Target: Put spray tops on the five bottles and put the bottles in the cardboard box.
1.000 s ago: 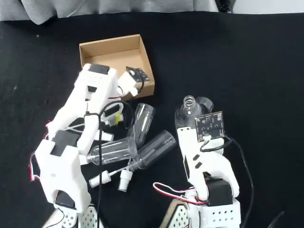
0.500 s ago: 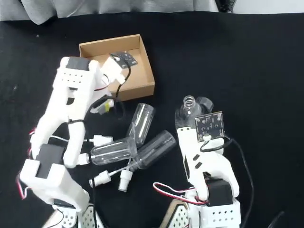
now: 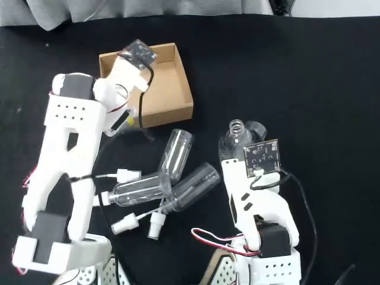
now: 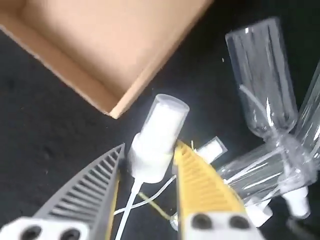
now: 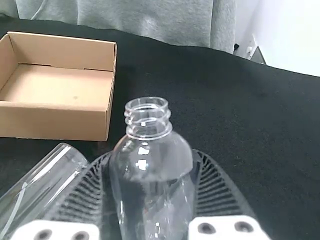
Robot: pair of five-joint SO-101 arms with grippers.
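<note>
loose spray tops (image 3: pixel 127 224): on the table nearest the arm bases
lying bottles (image 3: pixel 193 185): four flat, three of them fanned out, necks toward the near side (capped or not, can't tell)
right gripper (image 5: pixel 152 155): clamped on bottle (image 5: pixel 150 172), upright, long axis vertical, open neck up, no top
left gripper (image 4: pixel 151 147): pinching a spray top (image 4: pixel 159 131), head pointing away from wrist, tube trailing back, just off the box corner
box (image 3: pixel 169 114): far left, no bottle inside
progress: early, capping and boxing mostly left

Spray top (image 4: pixel 157 135): lower part hidden between the fingers (image 4: pixel 200 190) of my left gripper (image 4: pixel 150 146); its tube runs off the picture's edge.
Bottle (image 5: pixel 150 175): bottom cut off below, flanks covered by my right gripper (image 5: pixel 150 156).
Box (image 4: pixel 150 74): far walls cut off in the left wrist view.
</note>
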